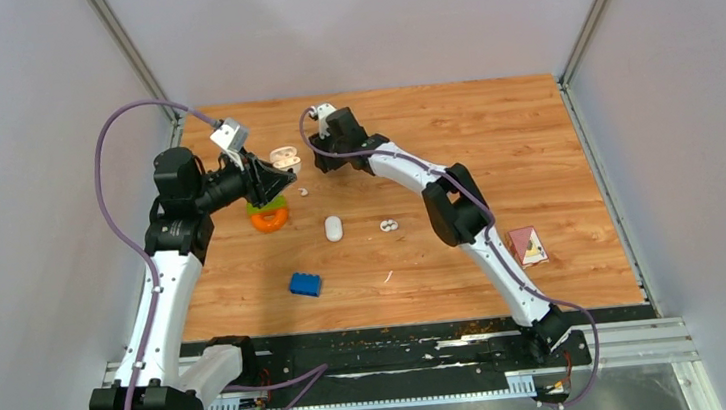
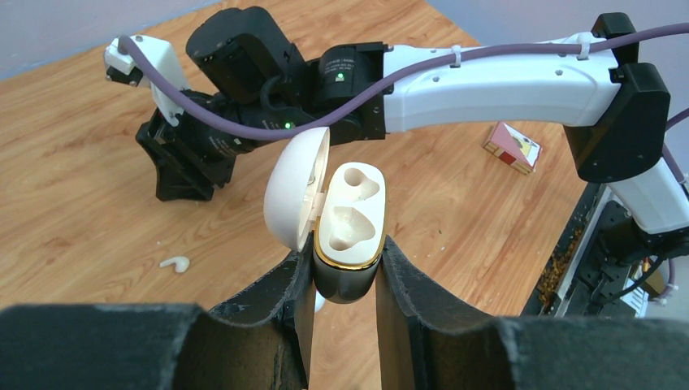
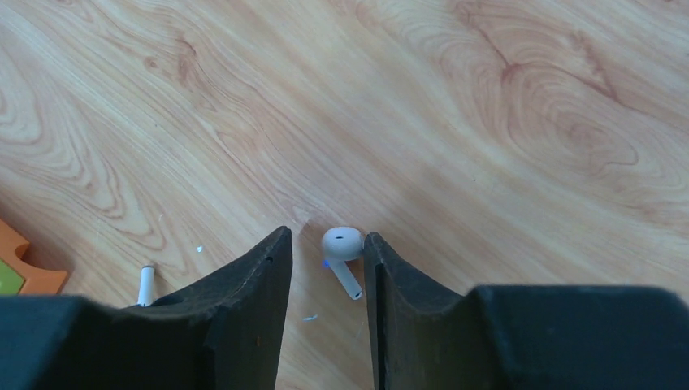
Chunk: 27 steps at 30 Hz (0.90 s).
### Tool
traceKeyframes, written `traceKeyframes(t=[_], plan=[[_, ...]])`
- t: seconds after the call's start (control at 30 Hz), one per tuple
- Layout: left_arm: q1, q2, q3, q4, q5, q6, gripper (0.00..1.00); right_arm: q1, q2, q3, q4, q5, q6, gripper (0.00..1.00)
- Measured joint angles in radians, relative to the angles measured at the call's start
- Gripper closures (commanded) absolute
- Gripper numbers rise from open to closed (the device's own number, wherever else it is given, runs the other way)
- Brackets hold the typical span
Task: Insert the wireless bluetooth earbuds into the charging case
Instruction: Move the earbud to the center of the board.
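My left gripper [image 2: 345,262] is shut on the charging case [image 2: 351,231] and holds it above the table. The case is white inside with a gold rim, its lid [image 2: 294,188] is open, and both sockets are empty. In the top view the left gripper [image 1: 279,178] holds the case [image 1: 284,157] at the back left. My right gripper [image 3: 325,240] is open and low over the table. A white stemmed earbud [image 3: 344,247] lies between its fingers, against the right finger. Another earbud [image 2: 175,262] lies on the wood. More earbuds [image 1: 388,226] lie mid-table.
An orange and green ring toy [image 1: 268,215] sits under the left gripper. A white oval object [image 1: 333,228] and a blue toy brick [image 1: 305,284] lie nearer the front. A small red box [image 1: 527,245] lies at the right. The thin white stem of an earbud lies beside the left finger.
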Motion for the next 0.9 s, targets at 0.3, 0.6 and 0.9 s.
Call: traceKeyframes(t=[0.3,0.6,0.9], plan=[[0.000,-0.001,0.000,0.023,0.000,-0.014,0.96,0.042,0.021,0.051,-0.034,0.133,-0.022,0.73],[0.000,-0.019,-0.026,0.087,0.000,-0.054,0.95,0.064,0.023,0.087,-0.073,0.185,-0.089,0.80],[0.000,-0.040,-0.039,0.149,0.000,-0.100,0.95,0.064,0.023,0.087,-0.117,0.187,-0.153,0.75]])
